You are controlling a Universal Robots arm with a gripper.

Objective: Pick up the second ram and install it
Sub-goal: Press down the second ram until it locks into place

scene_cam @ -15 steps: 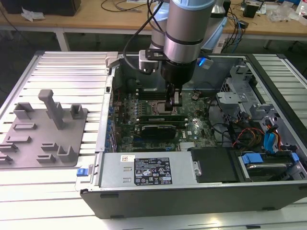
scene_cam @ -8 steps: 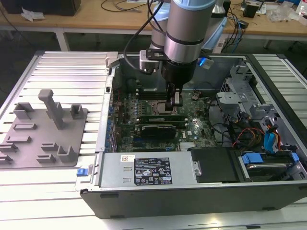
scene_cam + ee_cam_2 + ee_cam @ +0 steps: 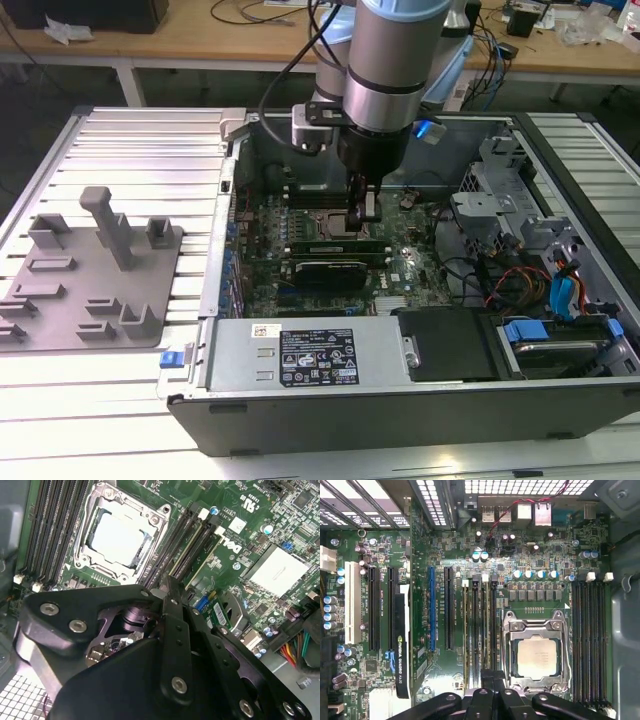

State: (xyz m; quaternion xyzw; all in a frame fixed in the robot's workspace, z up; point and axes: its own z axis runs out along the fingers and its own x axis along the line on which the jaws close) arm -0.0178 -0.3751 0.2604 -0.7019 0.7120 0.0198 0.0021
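While the black two-finger gripper (image 3: 366,205) is reaching down inside the open dark-grey computer case (image 3: 400,400), its fingers (image 3: 175,630) are sitting pressed close together and empty above the slim green circuit-board strip, the second ram (image 3: 474,630), which stands by itself in one of the black memory slots beside the silver CPU socket (image 3: 537,655). Further off, the grey plastic fixture tray (image 3: 90,290) is sitting on the ribbed metal surface (image 3: 150,150).

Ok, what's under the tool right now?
The tool sits over the memory slots beside the CPU socket. A green ram strip stands in one slot, running under the tool. Whether it is fully seated there is hidden by the tool's body.
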